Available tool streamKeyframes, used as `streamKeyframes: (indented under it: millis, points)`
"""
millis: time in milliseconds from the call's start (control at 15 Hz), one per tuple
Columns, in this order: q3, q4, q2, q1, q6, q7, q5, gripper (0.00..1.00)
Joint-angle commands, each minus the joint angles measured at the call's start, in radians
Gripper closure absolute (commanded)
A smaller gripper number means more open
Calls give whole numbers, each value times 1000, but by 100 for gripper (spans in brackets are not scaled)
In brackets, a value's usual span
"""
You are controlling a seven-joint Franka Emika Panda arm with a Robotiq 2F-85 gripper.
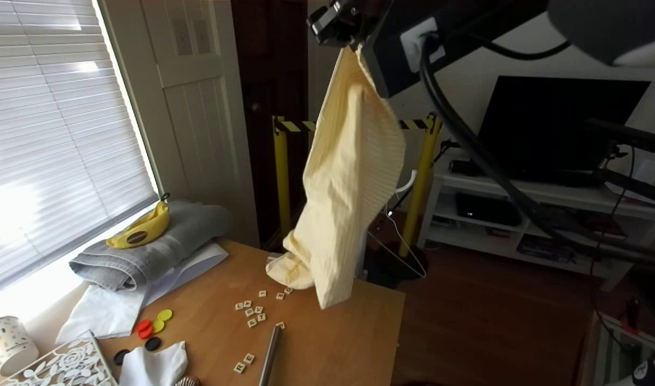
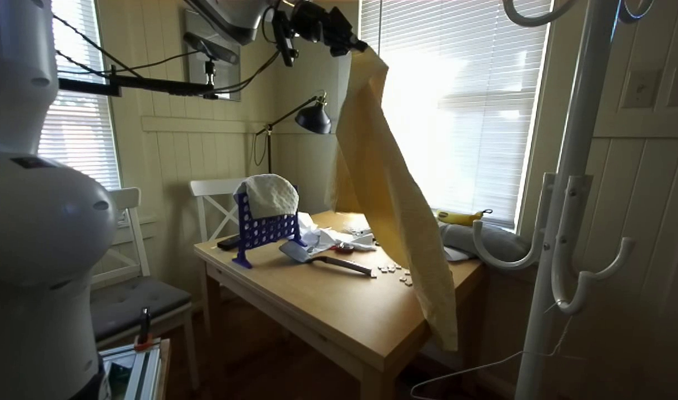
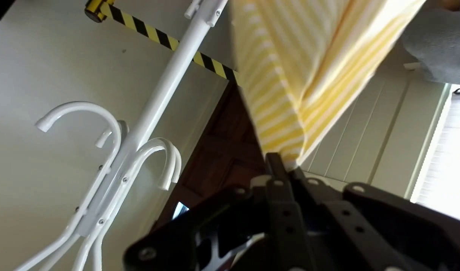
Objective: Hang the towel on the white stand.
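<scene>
A striped yellow towel (image 1: 332,203) is pinched in the gripper (image 3: 285,164), apart from the white stand (image 2: 582,122); a speckled cup (image 1: 8,346) is seen, its inside hidden.

Letters on small tiles (image 1: 249,311)
Well below the hand (image 3: 286,162), on the table (image 1: 327,343), one tile (image 1: 239,368) reads R, its neighbour (image 1: 249,358) E; other letters are unclear.

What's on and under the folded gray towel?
A yellow banana-shaped pouch lies on the gray towel. White sheets stick out from under its edge; whatever else is underneath is covered.
</scene>
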Motion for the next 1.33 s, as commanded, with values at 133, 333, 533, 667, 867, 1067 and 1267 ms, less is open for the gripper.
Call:
streamKeyframes:
  millis: [133, 333, 533, 667, 867, 1067, 1267]
  points:
    - [72, 33, 36, -77, -16, 21, 15, 99]
    - [77, 57, -10, -148, -6, 100, 92, 99]
    - [26, 9, -118, -193, 95, 129, 175, 99]
    - [-6, -37, -187, -228, 197, 131, 249, 99]
    - [-79, -98, -274, -256, 385, 116, 360, 99]
    - [-2, -46, -241, -357, 366, 89, 380, 97]
    - [-13, -80, -268, -367, 391, 92, 404, 97]
